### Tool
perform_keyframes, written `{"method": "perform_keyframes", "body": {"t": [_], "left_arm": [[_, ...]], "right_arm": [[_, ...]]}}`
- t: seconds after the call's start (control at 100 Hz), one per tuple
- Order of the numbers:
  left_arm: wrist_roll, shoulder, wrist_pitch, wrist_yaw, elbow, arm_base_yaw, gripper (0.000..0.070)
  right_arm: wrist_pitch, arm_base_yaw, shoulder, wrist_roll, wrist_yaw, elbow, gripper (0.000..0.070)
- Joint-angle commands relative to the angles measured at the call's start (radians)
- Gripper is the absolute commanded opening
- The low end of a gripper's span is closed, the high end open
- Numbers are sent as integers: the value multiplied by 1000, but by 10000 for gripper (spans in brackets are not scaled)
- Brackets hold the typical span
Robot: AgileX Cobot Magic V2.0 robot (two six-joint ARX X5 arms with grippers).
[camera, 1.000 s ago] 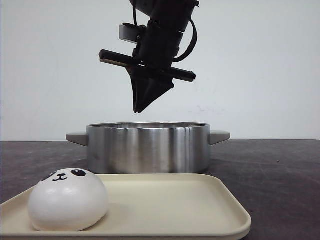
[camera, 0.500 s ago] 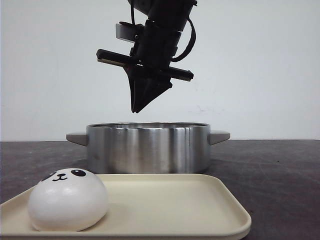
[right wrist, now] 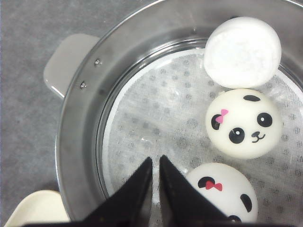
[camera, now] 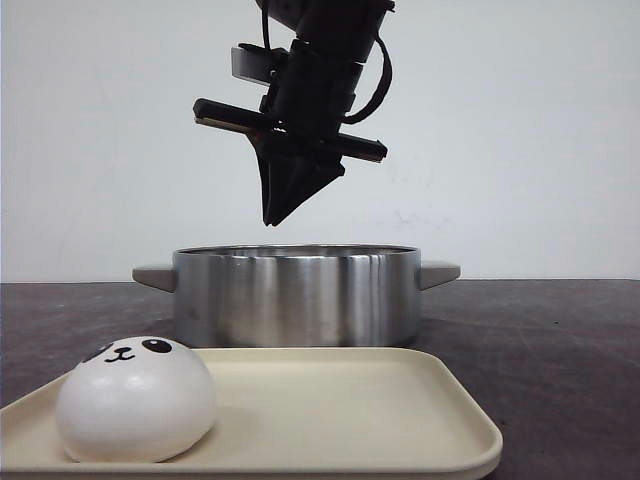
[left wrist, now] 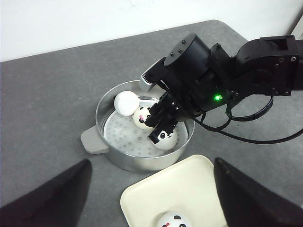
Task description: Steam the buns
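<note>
Task thing: one bun (camera: 135,400) sits at the left end of the tray (camera: 400,400), well apart from the three buns (right wrist: 244,123) in the pot (camera: 297,296).
Key relation: that last bun lies nearer the camera and to the left of the right gripper (camera: 275,215), lower down, with the pot rim between them.
Right gripper: hangs above the pot, tips nearly together, holding nothing.
Left gripper: its fingers (left wrist: 52,198) stand wide apart, empty, looking down on pot and tray; likely the nearer arm to the tray bun.
Bun shape: a round dome, no long axis, so any grip angle should serve.
Surface: dark grey table (camera: 560,340), matte.
Room: pale plain wall (camera: 520,120) behind.
</note>
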Motion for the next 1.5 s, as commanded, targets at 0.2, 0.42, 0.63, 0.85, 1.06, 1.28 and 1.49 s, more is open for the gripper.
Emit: {"method": "perform_keyframes", "body": {"t": [0.2, 0.42, 0.63, 0.85, 1.06, 1.28, 1.49], "left_arm": [[13, 10, 8, -7, 20, -9, 469], [13, 10, 8, -7, 20, -9, 469], [12, 10, -15, -7, 19, -9, 469], [-62, 0, -32, -6, -57, -9, 469], [-173, -18, 122, 90, -343, -11, 470], [-209, 34, 306, 148, -542, -13, 469], [-224, 187, 346, 250, -552, -13, 472]], "right_arm": [[6, 18, 16, -10, 0, 17, 16], [17, 20, 16, -11, 0, 17, 16], [82, 22, -14, -5, -5, 21, 16], [137, 26, -138, -24, -3, 21, 16], [111, 40, -311, -34, -3, 21, 16], [50, 43, -430, -58, -6, 21, 16], [-40, 58, -547, -60, -4, 21, 16]]}}
